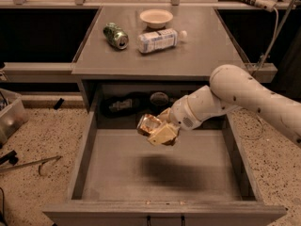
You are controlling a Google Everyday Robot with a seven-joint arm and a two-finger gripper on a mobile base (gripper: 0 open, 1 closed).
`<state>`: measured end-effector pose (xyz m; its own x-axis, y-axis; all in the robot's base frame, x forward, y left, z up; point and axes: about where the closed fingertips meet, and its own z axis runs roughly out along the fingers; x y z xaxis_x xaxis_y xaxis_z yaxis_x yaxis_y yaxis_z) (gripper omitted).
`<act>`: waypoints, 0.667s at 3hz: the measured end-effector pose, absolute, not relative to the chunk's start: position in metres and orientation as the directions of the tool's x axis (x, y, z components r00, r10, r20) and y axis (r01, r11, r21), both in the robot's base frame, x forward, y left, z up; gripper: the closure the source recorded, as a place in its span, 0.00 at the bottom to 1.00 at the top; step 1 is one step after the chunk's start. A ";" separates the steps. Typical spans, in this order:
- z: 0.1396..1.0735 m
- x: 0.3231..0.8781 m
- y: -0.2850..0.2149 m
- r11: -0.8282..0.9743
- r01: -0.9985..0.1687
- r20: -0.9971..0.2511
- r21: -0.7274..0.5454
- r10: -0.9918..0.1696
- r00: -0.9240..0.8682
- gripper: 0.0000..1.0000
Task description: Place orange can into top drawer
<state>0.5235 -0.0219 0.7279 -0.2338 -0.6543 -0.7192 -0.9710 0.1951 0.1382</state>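
Item: orange can, a small dented metal drink can, held aloft above the top drawer, over the rear-middle of its bare floor and not touching it. Holder: gripper, reaching in from the drawer's right side, jaws clenched on the can's side wall. Handling, as judged: light, thin-walled, smooth (likely to slip, or crumple further under a hard squeeze); best taken across the mid-body, firmly but gently. Also present, on the tabletop above the drawer: green can, labelled bottle, bowl.

The hand, above the top drawer, partly hides the orange can.
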 end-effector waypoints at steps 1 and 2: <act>0.708 0.514 -0.024 0.228 -0.966 -0.717 0.124 -0.652 -0.246 1.00; 0.653 0.497 -0.037 0.345 -0.929 -0.685 0.137 -0.644 -0.340 1.00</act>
